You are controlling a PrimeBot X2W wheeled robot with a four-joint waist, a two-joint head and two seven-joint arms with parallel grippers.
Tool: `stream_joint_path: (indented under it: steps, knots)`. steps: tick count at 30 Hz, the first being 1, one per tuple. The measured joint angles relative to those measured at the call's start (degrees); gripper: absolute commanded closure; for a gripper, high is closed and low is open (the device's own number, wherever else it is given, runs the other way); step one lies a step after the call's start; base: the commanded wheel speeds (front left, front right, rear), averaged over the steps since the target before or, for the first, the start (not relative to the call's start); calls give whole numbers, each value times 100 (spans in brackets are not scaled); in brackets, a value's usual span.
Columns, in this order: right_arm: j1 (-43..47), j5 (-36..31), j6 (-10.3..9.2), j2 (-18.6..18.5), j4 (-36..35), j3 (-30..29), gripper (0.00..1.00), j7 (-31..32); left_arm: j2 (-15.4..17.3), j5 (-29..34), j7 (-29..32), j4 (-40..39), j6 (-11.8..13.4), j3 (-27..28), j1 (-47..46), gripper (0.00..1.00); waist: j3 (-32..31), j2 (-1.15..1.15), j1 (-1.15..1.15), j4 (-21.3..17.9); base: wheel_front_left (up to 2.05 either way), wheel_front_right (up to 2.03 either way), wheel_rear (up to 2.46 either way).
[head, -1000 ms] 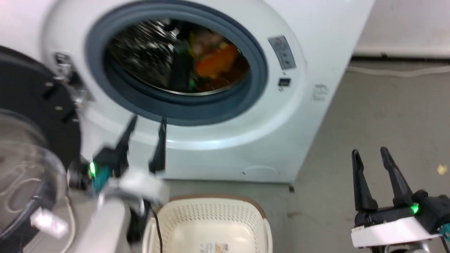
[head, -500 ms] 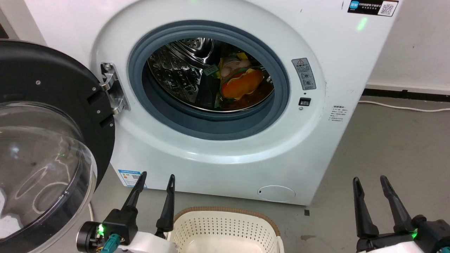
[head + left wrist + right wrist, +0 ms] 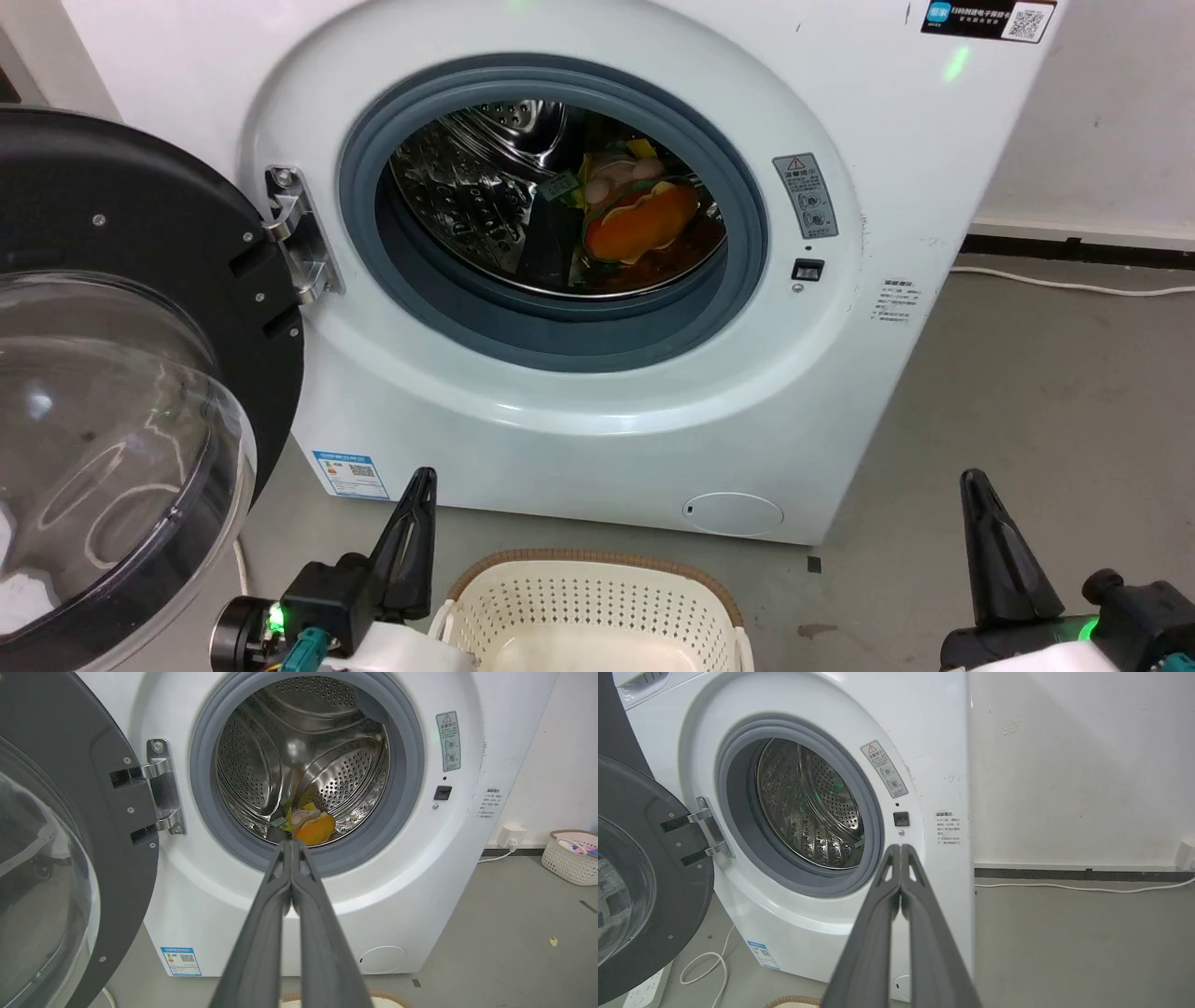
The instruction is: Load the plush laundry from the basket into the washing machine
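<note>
Even bright indoor light, sharp pictures; glare glints on the steel drum.

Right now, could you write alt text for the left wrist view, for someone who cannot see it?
The plush laundry lies low in the steel drum of the washing machine, whose door hangs open at the view's left. The left gripper, shut, points from the bottom edge toward the opening.

A white cable lies on the grey floor along the white wall, leading to a wall socket
</note>
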Motion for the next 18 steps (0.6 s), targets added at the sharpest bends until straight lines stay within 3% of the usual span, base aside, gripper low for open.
stream_joint_path:
  steps: [18]
  knots:
    - [-20, -166, 0, 0, 22, 1, 100, 236, -32, 115, 233, -55, 0, 160, 0, 100, 1, 0, 0, 4, 0, 0, 0]
